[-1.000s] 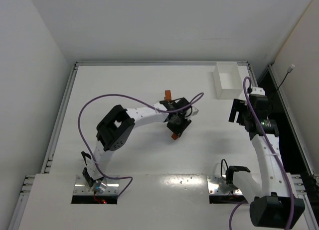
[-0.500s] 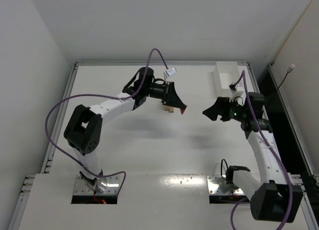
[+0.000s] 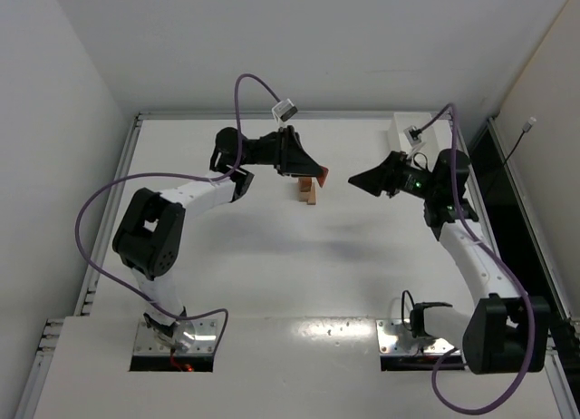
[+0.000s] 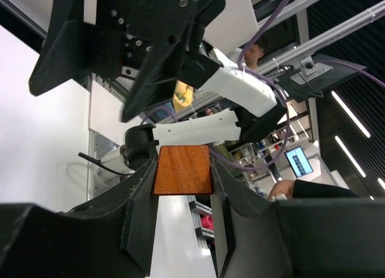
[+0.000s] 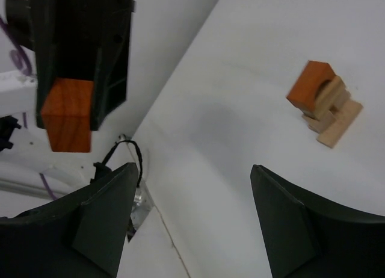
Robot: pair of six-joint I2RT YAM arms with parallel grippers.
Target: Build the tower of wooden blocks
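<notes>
Tower [image 3: 309, 192]: tan blocks [image 5: 334, 120], orange cap [image 5: 309, 85], on table [image 3: 227, 274]. Second orange block [image 4: 183, 169] pinched in left end effector [image 4: 183, 167].

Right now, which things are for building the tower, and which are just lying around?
For the job: the small tower of tan and orange wooden blocks; the reddish-orange wooden block pinched in the left claw.
Just lying about: the white rectangular tray.

White arm links [image 3: 204, 194], black joints [image 3: 149, 242] — looping purple cables [image 3: 77, 233] — black wedge-shaped end effectors [image 3: 319, 174]
</notes>
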